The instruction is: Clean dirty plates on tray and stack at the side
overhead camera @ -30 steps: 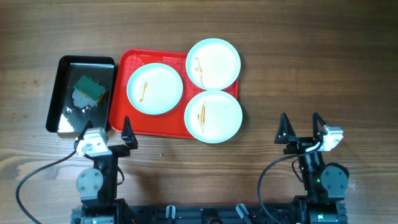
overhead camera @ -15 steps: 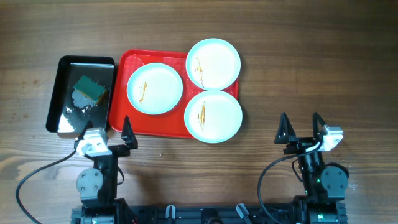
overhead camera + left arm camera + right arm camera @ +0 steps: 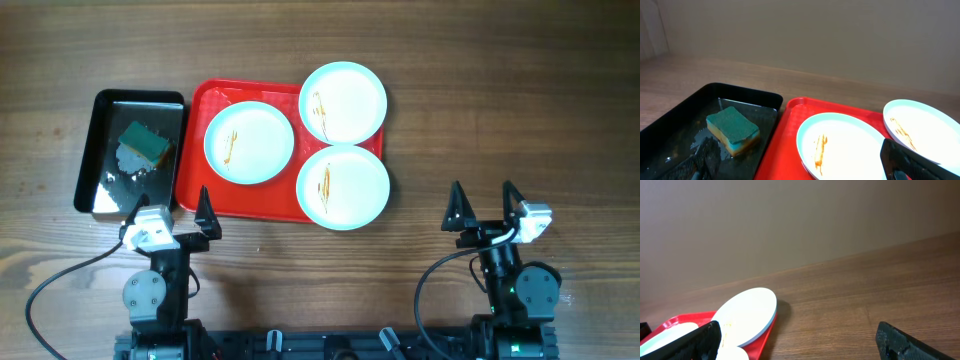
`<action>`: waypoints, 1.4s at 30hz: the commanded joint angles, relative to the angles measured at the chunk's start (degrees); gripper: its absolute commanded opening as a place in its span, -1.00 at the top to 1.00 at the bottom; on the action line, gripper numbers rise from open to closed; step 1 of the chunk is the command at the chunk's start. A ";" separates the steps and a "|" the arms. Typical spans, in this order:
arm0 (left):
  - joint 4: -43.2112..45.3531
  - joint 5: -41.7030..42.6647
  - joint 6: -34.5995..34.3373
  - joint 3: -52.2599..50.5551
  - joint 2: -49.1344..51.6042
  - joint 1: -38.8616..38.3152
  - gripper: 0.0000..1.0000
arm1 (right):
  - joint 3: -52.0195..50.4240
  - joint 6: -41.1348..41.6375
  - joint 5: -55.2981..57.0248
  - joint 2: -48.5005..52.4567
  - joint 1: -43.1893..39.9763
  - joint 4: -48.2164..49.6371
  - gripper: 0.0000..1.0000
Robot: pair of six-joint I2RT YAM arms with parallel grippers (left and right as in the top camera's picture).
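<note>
Three white plates with pale aqua rims lie on the red tray (image 3: 196, 160). Each carries a thin orange-brown streak. One plate (image 3: 249, 141) is at the tray's left; it also shows in the left wrist view (image 3: 840, 145). One plate (image 3: 343, 102) overhangs the tray's far right corner and shows tilted in the right wrist view (image 3: 747, 315). One plate (image 3: 343, 186) overhangs the near right corner. My left gripper (image 3: 170, 213) is open and empty at the table's front, just before the tray. My right gripper (image 3: 484, 208) is open and empty at the front right, away from the plates.
A black tray (image 3: 98, 170) with a green and yellow sponge (image 3: 145, 143) and some water stands left of the red tray; the sponge also shows in the left wrist view (image 3: 733, 129). Bare wooden table (image 3: 500, 110) lies right of the plates.
</note>
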 commanded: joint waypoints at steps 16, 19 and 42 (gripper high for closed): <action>-0.22 1.09 1.09 -0.26 -0.02 -0.39 -1.00 | -0.09 -0.50 -0.74 0.04 -0.22 0.37 -0.99; -0.22 1.09 1.09 -0.24 -0.02 -0.39 -1.00 | -0.09 -0.48 -0.76 0.04 -0.22 0.37 -0.99; -22.53 7.10 1.09 36.63 27.12 -0.39 -1.00 | 26.43 -5.35 -25.73 34.10 -0.22 -0.46 -0.99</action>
